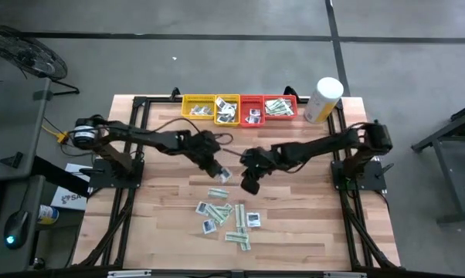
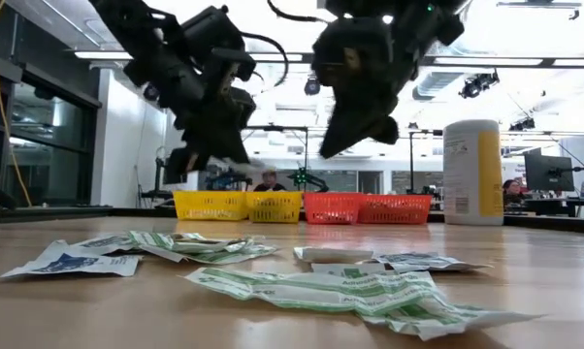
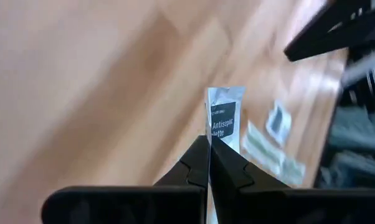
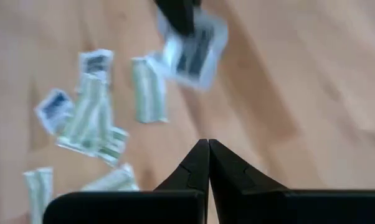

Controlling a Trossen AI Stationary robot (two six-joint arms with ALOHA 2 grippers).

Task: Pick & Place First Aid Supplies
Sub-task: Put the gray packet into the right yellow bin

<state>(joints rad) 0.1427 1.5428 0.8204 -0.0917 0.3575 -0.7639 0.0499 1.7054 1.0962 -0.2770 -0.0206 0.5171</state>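
Pinching a square packet (image 3: 223, 118) upright by its lower edge, left hand (image 3: 208, 149); right hand (image 4: 208, 152) shut, empty.

A light wooden table (image 1: 163, 232) carries a loose pile of first aid packets (image 1: 229, 218) near its middle. Along the far edge sit two yellow trays (image 1: 209, 108) and two red trays (image 1: 267, 107), with a white-and-yellow canister (image 1: 323, 100) at their right.

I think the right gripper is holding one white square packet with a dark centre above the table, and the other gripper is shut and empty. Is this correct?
Not quite: the left gripper holds the packet, as the left wrist view shows. The right gripper is shut and empty.
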